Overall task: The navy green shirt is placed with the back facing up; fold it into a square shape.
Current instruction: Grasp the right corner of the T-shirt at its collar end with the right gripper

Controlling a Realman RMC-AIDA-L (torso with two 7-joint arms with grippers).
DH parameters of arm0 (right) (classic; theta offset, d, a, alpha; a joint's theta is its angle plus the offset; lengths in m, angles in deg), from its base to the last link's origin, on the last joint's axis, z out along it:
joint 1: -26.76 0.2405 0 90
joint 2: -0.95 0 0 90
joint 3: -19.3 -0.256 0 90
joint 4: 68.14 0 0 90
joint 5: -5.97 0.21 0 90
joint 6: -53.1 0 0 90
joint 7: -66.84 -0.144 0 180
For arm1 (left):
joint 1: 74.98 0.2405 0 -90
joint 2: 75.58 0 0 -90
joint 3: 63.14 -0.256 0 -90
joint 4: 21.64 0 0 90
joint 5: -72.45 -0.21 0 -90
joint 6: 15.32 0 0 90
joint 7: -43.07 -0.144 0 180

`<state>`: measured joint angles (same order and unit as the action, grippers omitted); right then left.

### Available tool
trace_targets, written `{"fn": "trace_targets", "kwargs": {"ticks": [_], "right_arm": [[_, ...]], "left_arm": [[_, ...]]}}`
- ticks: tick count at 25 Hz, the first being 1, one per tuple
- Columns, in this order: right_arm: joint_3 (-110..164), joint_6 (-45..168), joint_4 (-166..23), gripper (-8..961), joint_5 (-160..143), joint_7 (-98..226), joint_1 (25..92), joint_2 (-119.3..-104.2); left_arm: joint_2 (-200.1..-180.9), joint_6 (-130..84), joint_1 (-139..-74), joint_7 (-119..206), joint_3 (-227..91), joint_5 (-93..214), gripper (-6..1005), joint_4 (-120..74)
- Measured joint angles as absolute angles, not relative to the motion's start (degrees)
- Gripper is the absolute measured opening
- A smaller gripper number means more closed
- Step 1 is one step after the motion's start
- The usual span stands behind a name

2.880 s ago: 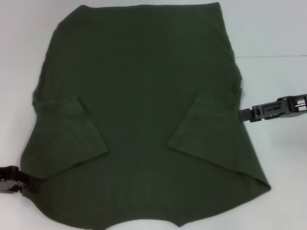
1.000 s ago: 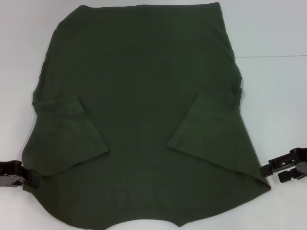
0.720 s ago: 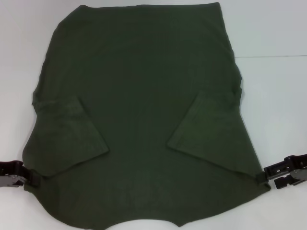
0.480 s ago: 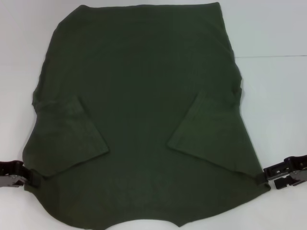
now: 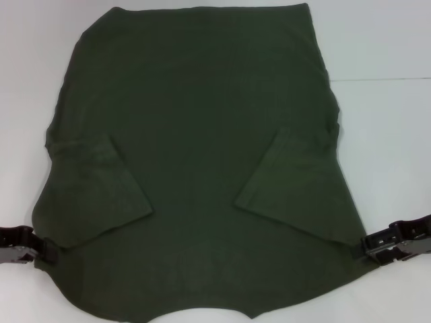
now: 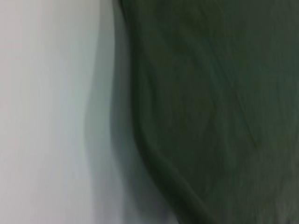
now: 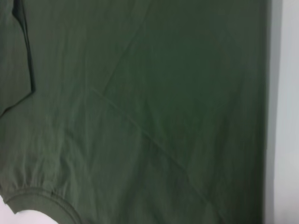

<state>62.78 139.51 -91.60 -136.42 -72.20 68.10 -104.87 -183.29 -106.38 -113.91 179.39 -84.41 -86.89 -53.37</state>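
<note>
The left gripper (image 5: 42,252) sits at the shoulder corner of the navy green shirt (image 5: 195,148), low on the robot's left; whether its fingers are pinching cloth I cannot tell. The shirt lies flat on the white counter (image 5: 384,134), plain side up, both sleeves folded inward. On the right, the right gripper (image 5: 367,245) touches the opposite shoulder corner, its grip equally unclear. To fold well, both should probably pinch only the edge layers, lift evenly and carry the collar end toward the hem without skewing.

right end effector (image 5: 367,245) moved down from mid-side, reaching shirt's (image 5: 195,134) lower corner
</note>
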Motion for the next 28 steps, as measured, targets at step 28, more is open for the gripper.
{"fn": "trace_targets", "kwargs": {"ticks": [28], "right_arm": [[62.39, 138.45, -90.93, 788, -135.11, -71.49, 68.91, -106.60]], "left_arm": [[-183.06, -106.31, -114.32, 179.23, -84.41, -86.80, 44, -53.41]]}}
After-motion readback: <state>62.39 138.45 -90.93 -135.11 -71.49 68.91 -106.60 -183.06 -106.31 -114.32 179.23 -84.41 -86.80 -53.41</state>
